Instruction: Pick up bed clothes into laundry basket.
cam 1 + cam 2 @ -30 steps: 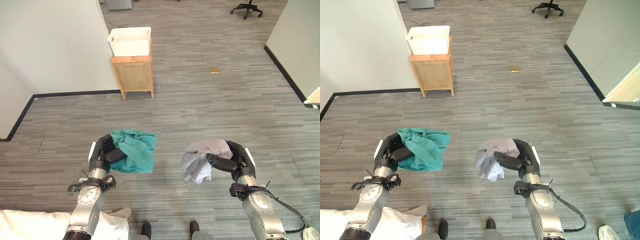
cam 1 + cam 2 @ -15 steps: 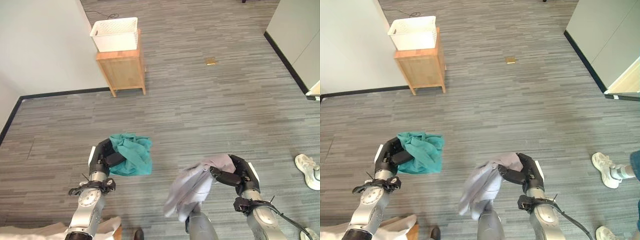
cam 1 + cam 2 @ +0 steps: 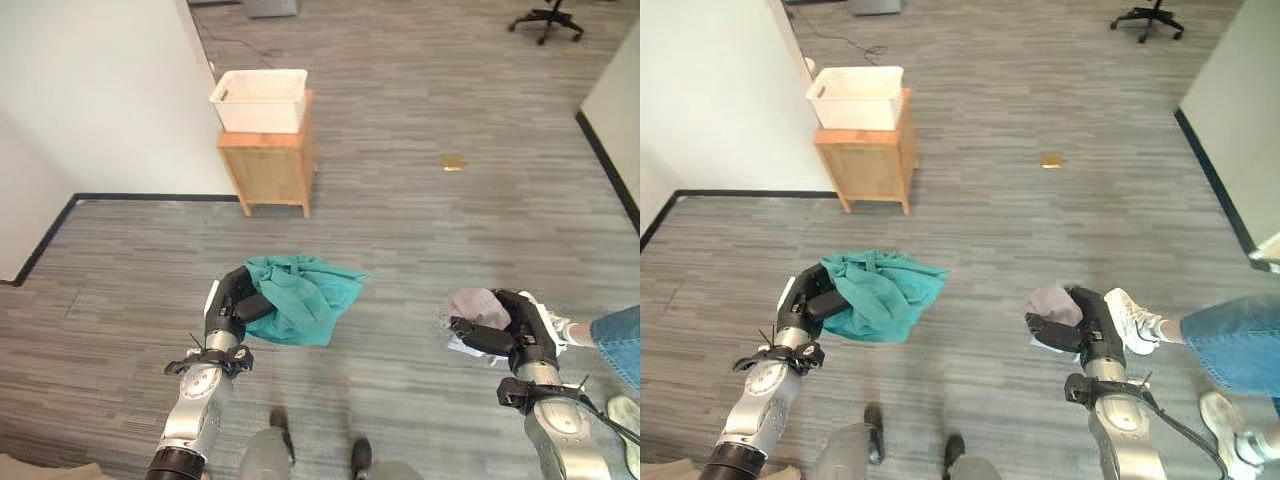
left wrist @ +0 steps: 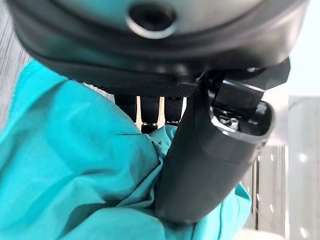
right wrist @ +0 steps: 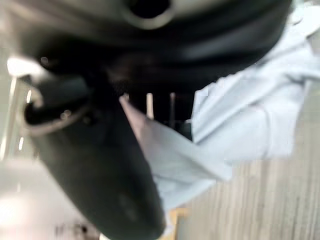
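A teal garment [image 3: 305, 303] hangs bunched from my left hand [image 3: 230, 305], whose fingers and thumb curl round its edge; the left wrist view shows the thumb [image 4: 205, 165] pressing into the teal cloth [image 4: 75, 175]. A pale grey garment [image 3: 474, 308] sits bunched in my right hand [image 3: 510, 335], which is shut on it; the right wrist view shows this light cloth [image 5: 235, 130] pinched under the thumb [image 5: 95, 165]. The white laundry basket [image 3: 260, 99] stands on a small wooden cabinet [image 3: 270, 165] far ahead, against the white wall.
A person's jeans leg [image 3: 1230, 340] and white shoe [image 3: 1132, 318] stand close beside my right hand. A small tan object [image 3: 453, 162] lies on the grey plank floor. An office chair [image 3: 545, 17] is at the far right, and white walls rise at left.
The camera has shifted, so the basket and cabinet sit differently in view. The grey garment, hanging long half a second ago, is now bunched tight in my right hand. The person's leg has come closer.
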Controlling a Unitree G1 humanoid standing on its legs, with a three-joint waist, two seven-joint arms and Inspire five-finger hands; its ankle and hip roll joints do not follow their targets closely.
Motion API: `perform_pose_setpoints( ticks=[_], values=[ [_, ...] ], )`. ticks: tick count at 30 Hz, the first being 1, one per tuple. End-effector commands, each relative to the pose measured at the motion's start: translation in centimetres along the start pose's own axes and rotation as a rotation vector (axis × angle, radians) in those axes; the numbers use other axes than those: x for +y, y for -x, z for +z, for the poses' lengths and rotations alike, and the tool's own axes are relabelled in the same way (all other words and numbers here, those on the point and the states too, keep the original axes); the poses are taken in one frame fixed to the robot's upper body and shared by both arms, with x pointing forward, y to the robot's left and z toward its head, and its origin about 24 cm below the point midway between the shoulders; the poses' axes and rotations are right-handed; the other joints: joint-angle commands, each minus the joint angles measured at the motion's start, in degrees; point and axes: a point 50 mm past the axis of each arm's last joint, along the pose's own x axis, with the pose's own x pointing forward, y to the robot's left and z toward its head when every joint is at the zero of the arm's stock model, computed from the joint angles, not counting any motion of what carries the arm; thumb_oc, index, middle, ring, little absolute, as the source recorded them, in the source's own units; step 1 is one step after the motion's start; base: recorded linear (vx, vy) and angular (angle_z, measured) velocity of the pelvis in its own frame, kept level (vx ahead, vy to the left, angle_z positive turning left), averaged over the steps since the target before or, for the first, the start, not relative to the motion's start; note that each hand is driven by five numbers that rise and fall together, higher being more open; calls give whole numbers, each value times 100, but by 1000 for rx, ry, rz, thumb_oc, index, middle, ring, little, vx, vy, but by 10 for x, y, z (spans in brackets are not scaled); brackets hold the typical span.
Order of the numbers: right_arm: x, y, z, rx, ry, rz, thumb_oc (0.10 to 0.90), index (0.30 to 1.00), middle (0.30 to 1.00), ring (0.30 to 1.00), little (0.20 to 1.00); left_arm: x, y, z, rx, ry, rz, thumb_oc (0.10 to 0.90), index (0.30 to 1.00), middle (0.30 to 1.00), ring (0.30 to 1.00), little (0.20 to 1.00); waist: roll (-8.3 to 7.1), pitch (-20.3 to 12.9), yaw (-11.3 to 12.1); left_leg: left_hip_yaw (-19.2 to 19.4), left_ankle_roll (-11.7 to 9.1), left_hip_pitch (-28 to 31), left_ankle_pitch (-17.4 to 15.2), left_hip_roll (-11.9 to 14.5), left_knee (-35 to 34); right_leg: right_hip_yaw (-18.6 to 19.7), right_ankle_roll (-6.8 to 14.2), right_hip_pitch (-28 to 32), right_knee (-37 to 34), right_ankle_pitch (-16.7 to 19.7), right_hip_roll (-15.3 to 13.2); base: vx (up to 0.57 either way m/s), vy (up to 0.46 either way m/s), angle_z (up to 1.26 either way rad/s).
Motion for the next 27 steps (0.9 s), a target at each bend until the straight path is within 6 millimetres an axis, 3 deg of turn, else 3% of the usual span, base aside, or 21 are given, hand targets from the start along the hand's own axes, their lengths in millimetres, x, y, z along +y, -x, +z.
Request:
perform_pose_setpoints(
  ticks=[1,3,4,5,6,7,8,9,10,13,15,16,17,18,20,22,25,26,27],
  values=[
    [10,-20,77,-372,-21,57,400,300,300,300,300,21,3,64,-296,-61,19,400,300,300,300,300,-246,-629,281,292,204,-191,751,-122,129,727,852,1113,166,-994,-526,407,-3,-51],
    [15,-20,74,-363,-18,79,400,300,300,300,300,24,5,63,-293,-82,24,400,300,300,300,300,-339,-739,361,315,318,-134,728,-258,245,727,927,1131,413,-984,-651,628,21,-46],
    [22,-20,65,-322,2,101,400,300,300,300,300,25,7,61,-279,-109,16,400,300,300,300,300,-491,-936,565,358,589,-27,467,-458,489,755,1337,894,1614,26,-921,731,77,-46],
    [25,-19,62,-308,21,113,400,300,300,300,300,25,7,62,-276,-128,12,400,300,300,300,300,-532,-927,587,366,711,153,241,-571,536,756,1553,577,2566,613,-1060,657,124,-34],
    [30,-19,62,-311,25,136,400,300,300,300,300,25,8,63,-275,-150,7,400,300,300,300,300,-455,-893,565,364,822,379,123,-545,529,761,1652,255,3197,1213,-1012,470,160,-20],
    [33,-20,64,-320,27,142,400,300,300,300,300,26,8,65,-286,-148,10,400,300,300,300,300,-343,-817,502,332,912,674,-32,-519,492,585,1620,-147,3802,1455,-1088,359,120,8],
    [33,-20,64,-319,29,142,400,300,300,300,300,25,8,64,-285,-147,9,400,300,300,300,300,-395,-813,488,321,911,697,-76,-592,478,582,1639,-142,3864,1379,-1157,377,140,23],
    [39,-23,69,-341,35,159,400,300,300,300,300,26,7,67,-291,-152,16,400,300,300,300,300,-254,-747,437,334,978,917,-202,-518,507,280,1503,-478,4204,1519,-1282,377,102,42],
    [42,-24,70,-343,36,159,400,300,300,300,300,26,6,69,-298,-155,17,400,300,300,300,300,-226,-654,287,227,992,1189,-356,-558,440,153,1450,-866,4594,1057,-1455,546,92,37],
    [48,-25,71,-343,-7,192,400,300,300,300,300,21,1,77,-331,-138,-5,400,300,300,300,300,-118,-466,-44,-69,849,1782,-581,-488,264,-76,1207,-1705,3968,335,-1549,519,-124,45],
    [46,-24,68,-329,-25,180,400,300,300,300,300,16,-1,80,-348,-118,-29,400,300,300,300,300,-120,-435,-241,-326,693,2090,-839,-488,182,25,1220,-1948,2807,378,-1616,472,-239,61],
    [46,-24,68,-330,-25,180,400,300,300,300,300,16,-1,80,-348,-118,-29,400,300,300,300,300,-117,-427,-247,-332,693,2098,-839,-485,181,17,1219,-1933,2801,379,-1615,650,-360,88],
    [42,-21,61,-301,-31,163,400,300,300,300,300,12,-5,83,-361,-121,-35,400,300,300,300,300,-213,-413,-457,-639,499,2411,-1163,-447,143,483,1369,-1984,1253,512,-1606,621,-386,83],
    [38,-18,56,-281,-34,151,400,300,300,300,300,10,-9,86,-371,-118,-37,400,300,300,300,300,-271,-405,-598,-866,412,2523,-1294,-411,130,888,1494,-2066,502,743,-1651,811,-494,83],
    [28,-10,47,-246,-31,111,400,300,300,300,300,4,-13,84,-371,-107,-54,400,300,300,300,300,-349,-521,-887,-1297,194,2993,-1628,-183,62,1480,1875,-2400,-108,1066,-1720,660,-441,95],
    [24,-8,46,-245,-27,104,400,300,300,300,300,4,-12,81,-367,-104,-47,400,300,300,300,300,-354,-592,-954,-1420,93,3093,-1633,-23,105,1409,1885,-2439,28,1120,-1724,407,-362,108],
    [16,-9,49,-252,-10,98,400,300,300,300,300,4,-9,74,-342,-74,-39,400,300,300,300,300,-474,-711,-925,-1522,-99,3116,-1438,234,510,1205,1832,-2356,514,1190,-1808,374,-501,85],
    [13,-14,51,-253,17,114,400,300,300,300,300,8,-7,66,-311,-47,-18,400,300,300,300,300,-450,-702,-941,-1633,-171,2814,-434,553,1534,1035,1618,-2280,818,1067,-1608,330,-637,32],
    [14,-15,53,-257,20,118,400,300,300,300,300,7,-7,63,-296,-14,-14,400,300,300,300,300,-504,-673,-936,-1642,-35,2348,61,589,2407,961,1438,-2086,788,928,-1539,378,-784,29]
  ],
)
